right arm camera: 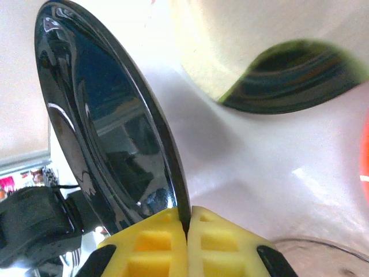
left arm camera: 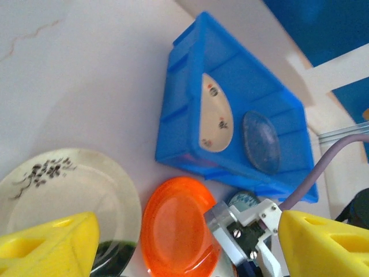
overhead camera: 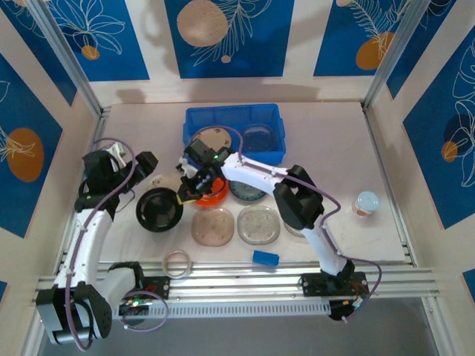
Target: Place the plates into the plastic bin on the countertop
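My right gripper (right arm camera: 187,222) is shut on the rim of a glossy black plate (right arm camera: 104,133). From above, that black plate (overhead camera: 158,209) lies left of centre with the right gripper (overhead camera: 185,195) at its right rim. An orange plate (overhead camera: 214,196) sits just beside it, and the orange plate (left arm camera: 179,225) also fills the lower middle of the left wrist view. The blue plastic bin (overhead camera: 194,119) at the back holds a beige plate (overhead camera: 215,138) and a translucent plate (overhead camera: 260,137). My left gripper (overhead camera: 145,162) hangs open and empty to the left; its yellow fingers (left arm camera: 49,248) are spread wide.
A cream plate (left arm camera: 63,196) lies left of the orange one. A blue-white patterned plate (overhead camera: 247,193), a smoky plate (overhead camera: 212,226) and a clear plate (overhead camera: 258,224) lie on the countertop (overhead camera: 334,148). Near the front rail sit a thin ring (overhead camera: 178,262) and a blue block (overhead camera: 265,257); a cup (overhead camera: 366,202) stands right.
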Robot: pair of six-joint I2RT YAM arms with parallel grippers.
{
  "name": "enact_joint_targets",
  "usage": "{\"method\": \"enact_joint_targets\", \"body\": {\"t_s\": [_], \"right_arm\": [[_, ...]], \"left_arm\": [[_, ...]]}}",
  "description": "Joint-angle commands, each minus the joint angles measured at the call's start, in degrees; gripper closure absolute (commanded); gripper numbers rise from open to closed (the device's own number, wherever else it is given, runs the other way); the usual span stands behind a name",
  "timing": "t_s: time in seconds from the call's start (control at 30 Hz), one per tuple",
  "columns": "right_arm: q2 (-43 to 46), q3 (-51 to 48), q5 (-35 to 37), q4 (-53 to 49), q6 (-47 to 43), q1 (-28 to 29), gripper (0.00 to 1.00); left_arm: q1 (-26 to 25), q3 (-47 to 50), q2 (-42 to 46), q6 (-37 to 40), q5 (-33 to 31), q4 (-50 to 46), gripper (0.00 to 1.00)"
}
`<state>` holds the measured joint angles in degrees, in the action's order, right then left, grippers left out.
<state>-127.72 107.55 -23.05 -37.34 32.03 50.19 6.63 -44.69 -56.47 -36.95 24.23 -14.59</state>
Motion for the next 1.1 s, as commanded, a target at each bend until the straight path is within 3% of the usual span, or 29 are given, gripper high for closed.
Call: {"method": "enact_joint_targets", "body": {"t_s": [0.0,0.17,0.57,0.8,1.07], "right_arm": [[3.8,3.9,1.9,-5.4,0.1,-2.5,1.0],[3.8,10.7,7.6,-12.9,-0.7,-7.0,1.0],[1.0,25.1,13.3,-18.1,0.2,-18.8,1.0],[-8.4,39.2,12.5,-22.7,1.4,-25.8,1.0],[-14.4,40.2,10.1,-18.9,3.2,-28.4,1.0]], "left_arm": [[0.0,-4.5,-1.7,1.7,1.6,-0.8,0.19],[-3.1,-10.8,-6.9,4.6,0.9,-1.8,0.21],[-14.2,-20.0,-19.9,7.1,-1.4,1.2,0.22],[-15.3,-19.1,-22.4,6.1,-0.2,4.4,0.22],[-15.3,-17.4,-23.2,5.4,-0.2,6.1,0.22]]}}
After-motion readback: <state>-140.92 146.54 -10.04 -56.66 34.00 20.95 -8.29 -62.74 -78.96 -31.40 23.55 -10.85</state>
